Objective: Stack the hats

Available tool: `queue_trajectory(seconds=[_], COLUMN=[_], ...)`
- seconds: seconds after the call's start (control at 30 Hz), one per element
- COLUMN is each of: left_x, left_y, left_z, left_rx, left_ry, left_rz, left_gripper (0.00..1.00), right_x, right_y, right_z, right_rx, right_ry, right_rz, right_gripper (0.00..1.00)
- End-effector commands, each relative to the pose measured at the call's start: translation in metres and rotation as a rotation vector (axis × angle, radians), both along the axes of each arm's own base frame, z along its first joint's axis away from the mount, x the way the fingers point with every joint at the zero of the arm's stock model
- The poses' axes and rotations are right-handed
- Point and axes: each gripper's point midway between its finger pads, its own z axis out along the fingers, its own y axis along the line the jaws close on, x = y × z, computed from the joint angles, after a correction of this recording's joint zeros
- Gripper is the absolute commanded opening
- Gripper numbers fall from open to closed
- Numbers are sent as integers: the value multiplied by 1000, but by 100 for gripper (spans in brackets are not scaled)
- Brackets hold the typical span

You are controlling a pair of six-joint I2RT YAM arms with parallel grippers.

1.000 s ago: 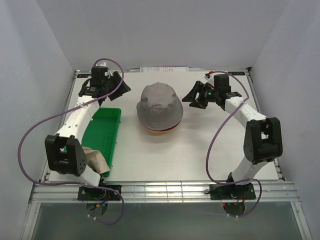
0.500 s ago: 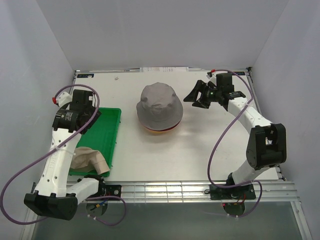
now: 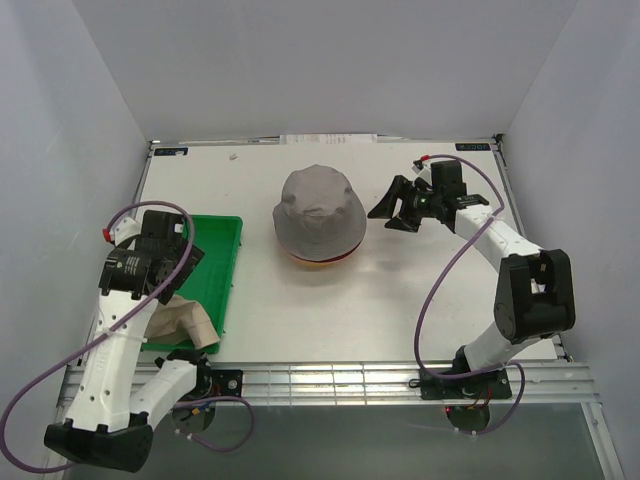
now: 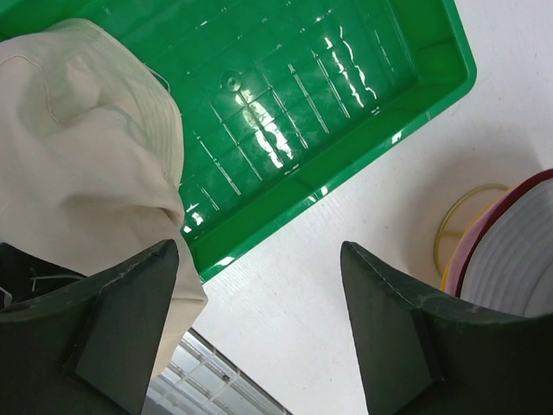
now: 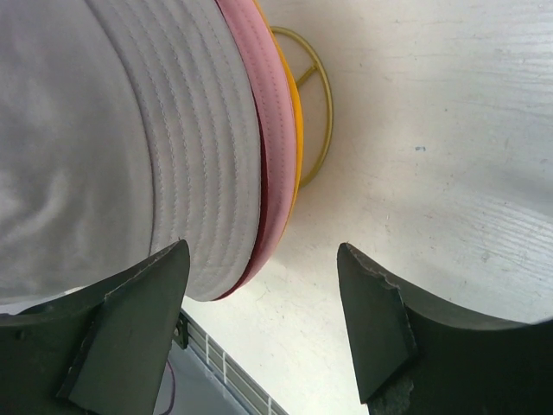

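The grey bucket hat [image 3: 318, 212] tops a stack at the table's middle. Dark red, pale pink and yellow-orange edges [image 3: 322, 261] show under its brim. In the right wrist view the grey hat [image 5: 104, 130] sits over the pink rim [image 5: 272, 130] and the yellow-orange edge [image 5: 296, 147]. The beige hat [image 3: 186, 320] lies crumpled at the near end of the green tray [image 3: 215, 250]; it also shows in the left wrist view [image 4: 78, 156]. My left gripper [image 3: 183, 262] is open and empty above the tray, just beyond the beige hat. My right gripper [image 3: 386, 211] is open and empty, right of the stack.
A gold wire frame [image 5: 315, 104] pokes out from under the stack; it also shows in the left wrist view [image 4: 449, 229]. The green tray [image 4: 346, 86] is bare at its far end. White walls close in the table on three sides.
My left arm has swung from the far left of the table back toward the near side, over the tray. My right gripper has shifted slightly toward the near side.
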Motion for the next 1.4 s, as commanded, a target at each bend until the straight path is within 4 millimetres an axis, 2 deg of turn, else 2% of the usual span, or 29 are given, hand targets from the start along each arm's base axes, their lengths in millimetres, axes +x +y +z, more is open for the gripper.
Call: queue_trajectory(seconds=[0.0,0.13,0.27,0.43,0.57,0.8,0.93,1.07,1.2,1.3,1.37], left_x=[-21,-29,-41,-52,-55,-53,-56,-64,-69,-68,-66], left_y=[-3,-9,-16,-21,-22,-25,-29,-33,-33,-31,-28], left_z=[-2,-5,-23,-35,-39,-32,-41,-63,-76,-78,-76], left_rx=[-10,-37,-69,-100,-102,-108,-124,-144,-157,-156,-148], left_ry=[38,25,60,73,78,68,103,181,222,227,220], left_rz=[-57,-103,-132,-162,-169,-197,-216,-225,-195,-162,-139], left_gripper=[87,87,88,88,88,87,88,88,88,88,83], right_x=[1,-1,-2,-4,-7,-8,-9,-13,-15,-16,-15], right_y=[0,0,0,-1,-1,-2,-1,-1,-1,-1,-1], right_z=[21,20,18,16,12,12,10,5,1,-1,-1], right_rx=[24,28,26,20,18,16,20,27,32,30,28], right_ry=[-83,-79,-77,-73,-67,-66,-63,-55,-50,-49,-50], right_rz=[5,1,-5,-10,-12,-17,-24,-30,-33,-30,-27], right_gripper=[75,75,75,75,74,74,74,74,74,74,74])
